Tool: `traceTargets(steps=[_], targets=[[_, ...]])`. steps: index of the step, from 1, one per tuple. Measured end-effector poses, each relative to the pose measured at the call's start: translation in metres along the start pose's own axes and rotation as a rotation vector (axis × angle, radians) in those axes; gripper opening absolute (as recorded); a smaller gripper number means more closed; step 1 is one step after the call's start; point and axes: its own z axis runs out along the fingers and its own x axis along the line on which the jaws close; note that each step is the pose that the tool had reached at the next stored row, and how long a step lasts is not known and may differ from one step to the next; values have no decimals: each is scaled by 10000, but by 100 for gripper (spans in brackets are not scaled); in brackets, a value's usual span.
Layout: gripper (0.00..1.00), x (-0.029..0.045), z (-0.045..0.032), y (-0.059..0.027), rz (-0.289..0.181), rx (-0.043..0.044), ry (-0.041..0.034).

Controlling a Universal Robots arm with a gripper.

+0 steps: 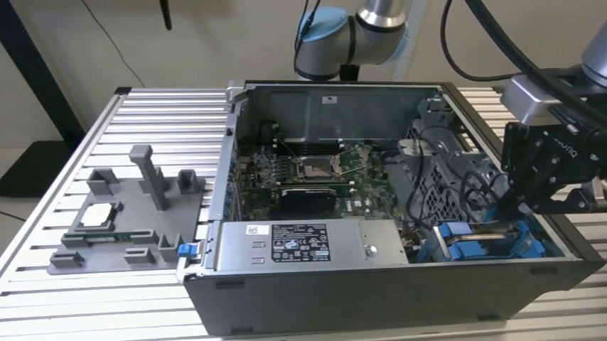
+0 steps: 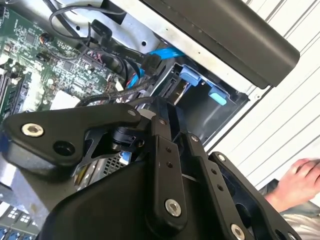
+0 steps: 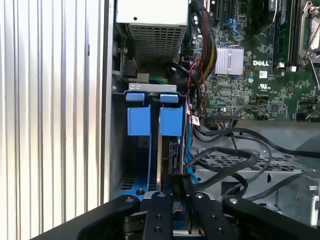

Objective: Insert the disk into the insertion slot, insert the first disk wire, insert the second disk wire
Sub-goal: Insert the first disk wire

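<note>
- The computer case (image 1: 379, 298) lies open on the slatted surface (image 1: 161, 114), taking up the centre and right of the exterior view.
- The disk (image 3: 138, 120) appears to sit already in the insertion slot (image 3: 118, 150). In the first wrist view its blue carrier tabs stand side by side between the grey bay walls. In the exterior view the same blue frame (image 1: 465, 249) is in the case's lower right corner, just right of the grey power supply box (image 1: 303, 245).
- The hand (image 1: 512, 206) hangs low over that corner at the right of the exterior view. In the first wrist view it (image 3: 176, 182) is right at the disk's rear edge.
- The hand is clenched, but I cannot tell whether it carries a plug.
- A blue cable (image 2: 162, 54) and several black wires (image 3: 235, 160) run close beside the bay. The blue cable curves down towards the disk's rear edge, but whether its end is plugged in cannot be made out.
- Judged from this, the first step looks finished and the work stands at the wire steps. Neither wire can be confirmed as seated.
</note>
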Motion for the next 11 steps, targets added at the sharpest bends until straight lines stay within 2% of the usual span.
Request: traceTargets(steps=[5,11], targets=[[0,3,50,-12,-1,0,-79],[0,5,111,-31,-1,1,-104]])
